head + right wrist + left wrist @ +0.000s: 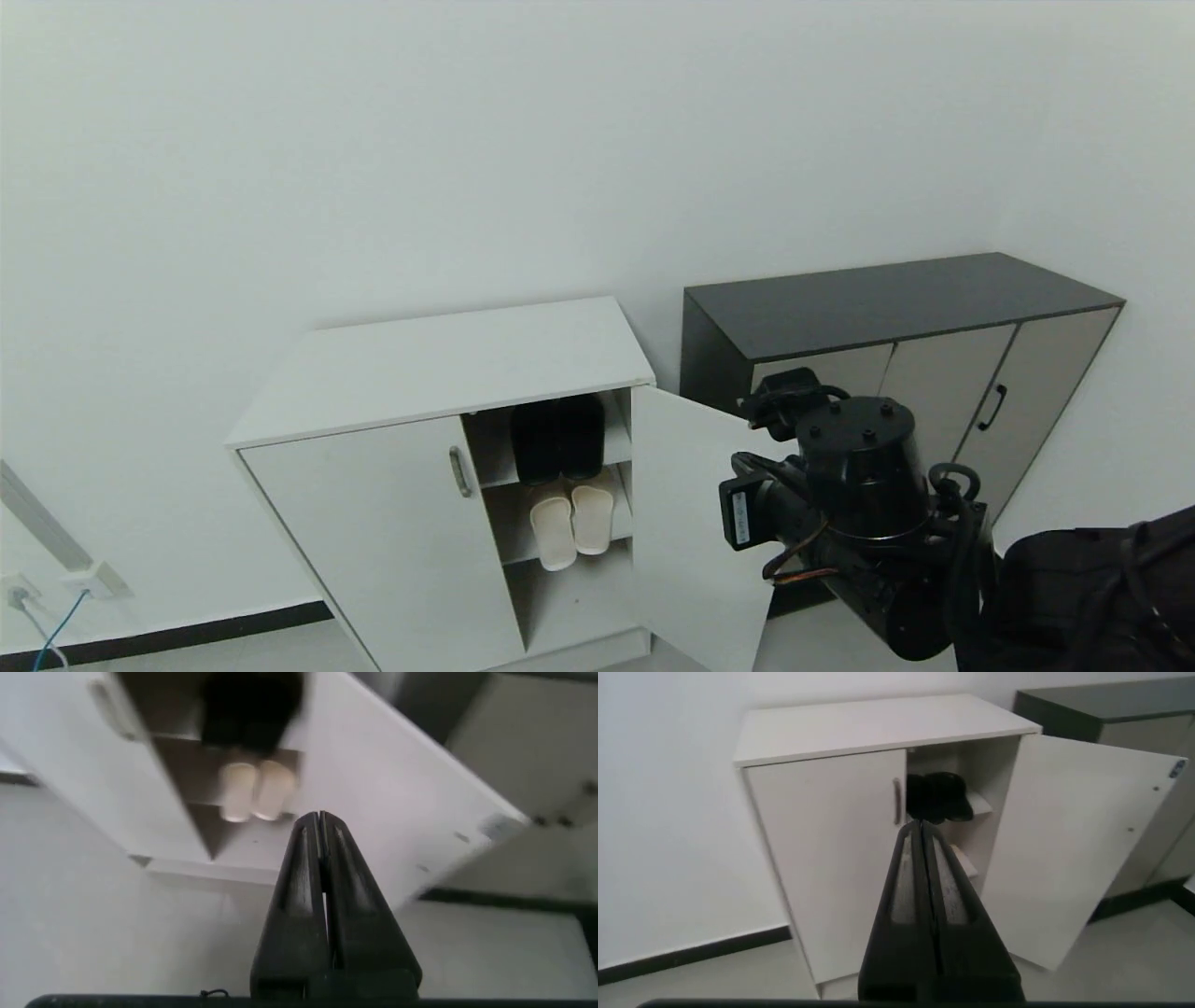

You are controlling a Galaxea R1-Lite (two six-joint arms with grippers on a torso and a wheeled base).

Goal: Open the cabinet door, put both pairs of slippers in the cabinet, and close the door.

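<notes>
The white cabinet (439, 359) stands against the wall with its right door (691, 523) swung wide open. Its left door (373, 541) is shut, with a small metal handle (459, 471) near the inner edge. Inside the cabinet's open half, the black slippers (557, 439) sit side by side on the upper shelf. The white slippers (571, 523) lie side by side on the shelf just below, heels pointing outward. The cabinet's lowest compartment has nothing visible in it.

The left pincer (922, 829) hangs in front of the cabinet, apart from it, pointing at the seam between the shut door and the open half. Its fingers are pressed together and grip nothing. The right pincer (320, 819) is also pressed closed on nothing, and is held in front of the cabinet's open door. The right arm (859, 485) is beside that door's free edge.

A dark grey cabinet (887, 299) stands just beside the white cabinet on its right. A wall socket (93, 581) with a blue cable is low on the wall, well to the cabinet's left.
</notes>
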